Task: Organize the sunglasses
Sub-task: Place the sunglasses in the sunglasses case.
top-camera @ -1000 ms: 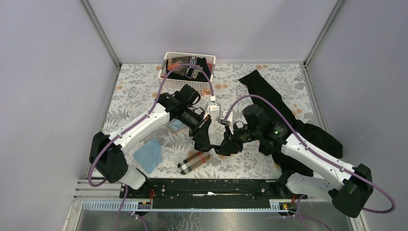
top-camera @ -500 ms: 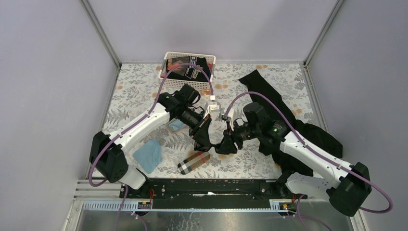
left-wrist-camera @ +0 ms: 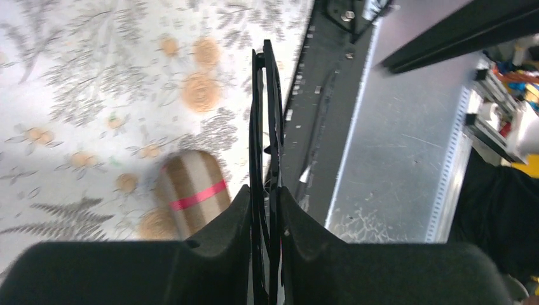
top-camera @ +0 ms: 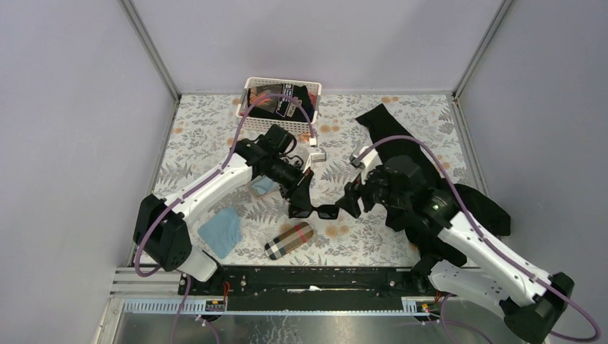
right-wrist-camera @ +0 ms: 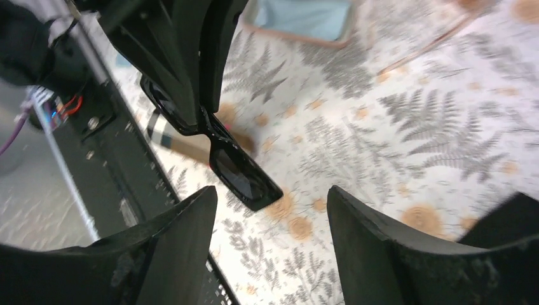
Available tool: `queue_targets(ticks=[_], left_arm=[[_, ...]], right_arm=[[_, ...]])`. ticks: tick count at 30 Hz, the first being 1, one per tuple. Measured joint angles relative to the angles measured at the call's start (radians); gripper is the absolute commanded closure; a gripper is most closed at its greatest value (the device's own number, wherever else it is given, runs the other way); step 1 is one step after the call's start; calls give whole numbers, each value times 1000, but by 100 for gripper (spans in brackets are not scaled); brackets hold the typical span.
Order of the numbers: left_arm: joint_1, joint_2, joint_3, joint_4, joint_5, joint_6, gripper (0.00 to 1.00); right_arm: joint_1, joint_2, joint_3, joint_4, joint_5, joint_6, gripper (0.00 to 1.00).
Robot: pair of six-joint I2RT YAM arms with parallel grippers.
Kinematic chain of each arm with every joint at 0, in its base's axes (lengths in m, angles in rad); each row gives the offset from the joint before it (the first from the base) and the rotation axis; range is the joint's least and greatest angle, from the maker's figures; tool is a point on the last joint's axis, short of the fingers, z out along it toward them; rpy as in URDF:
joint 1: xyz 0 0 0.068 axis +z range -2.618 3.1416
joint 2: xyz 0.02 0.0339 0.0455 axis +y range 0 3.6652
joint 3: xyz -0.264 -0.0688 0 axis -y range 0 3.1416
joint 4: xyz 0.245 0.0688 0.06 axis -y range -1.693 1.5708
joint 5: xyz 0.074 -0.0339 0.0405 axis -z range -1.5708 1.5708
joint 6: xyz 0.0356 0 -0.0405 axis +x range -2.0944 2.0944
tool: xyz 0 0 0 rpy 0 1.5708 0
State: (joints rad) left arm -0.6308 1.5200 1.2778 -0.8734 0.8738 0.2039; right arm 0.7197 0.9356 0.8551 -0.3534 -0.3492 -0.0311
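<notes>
The black-framed sunglasses [top-camera: 314, 211] hang folded from my left gripper [top-camera: 301, 204], well above the table at the front middle. In the left wrist view they stand edge-on [left-wrist-camera: 266, 114] between my left gripper's [left-wrist-camera: 266, 210] shut fingers. My right gripper [top-camera: 353, 201] is open and empty, a short way right of them. In the right wrist view one dark lens [right-wrist-camera: 241, 173] shows ahead of my right gripper [right-wrist-camera: 272, 210]. A thin pale-orange wire [right-wrist-camera: 432, 44] lies on the table; I cannot tell whether it belongs to the wire-framed pair.
A plaid case [top-camera: 289, 240] lies near the front edge, below the sunglasses. Two light-blue cloths [top-camera: 221, 231] [top-camera: 262, 186] lie at the left. A white basket [top-camera: 252, 84] with dark items stands at the back. Black fabric [top-camera: 401, 136] covers the right side.
My right gripper has let go near the sunglasses and drawn back to the right. My left gripper keeps the black sunglasses, almost in the same place.
</notes>
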Motion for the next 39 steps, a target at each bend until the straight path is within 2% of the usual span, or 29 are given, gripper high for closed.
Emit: queue_targets(ticks=[2, 8, 18, 24, 31, 39], left_arm=[[23, -3, -18, 30, -31, -19, 100], [137, -55, -125, 165, -112, -74, 100], [348, -126, -282, 319, -293, -109, 100], [365, -201, -350, 425, -317, -112, 100], [370, -167, -385, 515, -322, -83, 100], [372, -137, -396, 525, -323, 11, 100]], right_arm=[[-1, -55, 0, 3, 74, 12, 25], [-2, -180, -35, 47, 221, 56, 23], [-2, -156, -122, 65, 243, 113, 22], [-2, -131, -124, 104, 225, 122, 22], [-2, -103, -128, 136, 197, 131, 22], [-2, -102, -133, 151, 179, 136, 22]])
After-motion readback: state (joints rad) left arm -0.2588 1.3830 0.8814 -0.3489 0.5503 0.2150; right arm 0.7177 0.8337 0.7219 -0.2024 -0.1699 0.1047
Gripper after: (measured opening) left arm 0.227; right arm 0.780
